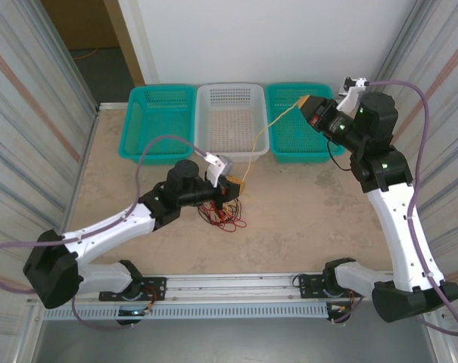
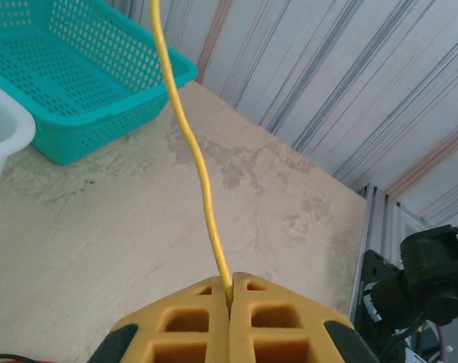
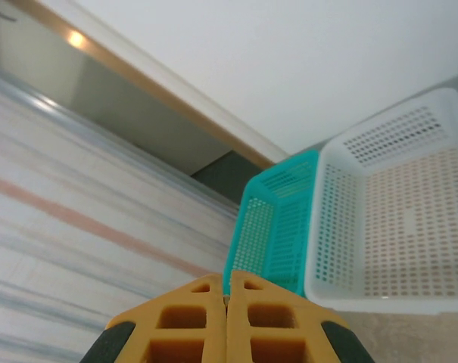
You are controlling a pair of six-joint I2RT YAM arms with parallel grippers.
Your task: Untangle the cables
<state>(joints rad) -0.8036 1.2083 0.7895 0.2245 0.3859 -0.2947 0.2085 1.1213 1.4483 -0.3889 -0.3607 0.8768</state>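
- the left gripper (image 1: 240,184), with orange-yellow moulded fingers (image 2: 191,321), is held well above the middle of the beige mottled tabletop (image 1: 312,208). in the left wrist view its fingers are pressed together on a thin yellow cable (image 2: 194,151), which comes out of the seam between the tips.
- from there the thin yellow cable (image 1: 257,140) rises, passes over the front right corner of the white perforated plastic basket (image 1: 230,86) and runs up to the tip of the right gripper (image 1: 306,100).
- the right gripper is raised above the right teal perforated plastic basket (image 1: 298,156), near its back edge. the right wrist view shows its fingers (image 3: 194,318) closed flat together with only a thin seam. the top view shows the yellow cable ending at that tip, so it looks pinched there.
- a tangle of thin red and black cables (image 1: 222,215) lies in a loose heap on the tabletop, under and in front of the left gripper, on the side nearer the arm bases.
- three baskets stand in a row at the far edge of the table: the left teal perforated plastic basket (image 1: 159,89), the white one in the middle, the other teal one on the right.
- the right wrist camera looks past its fingertips at the white basket (image 3: 395,227), with the left teal basket (image 3: 274,219) beyond it.
- the left wrist view has the right teal basket (image 2: 70,83) at upper left and the rim of the white basket (image 2: 5,128) at the left edge.
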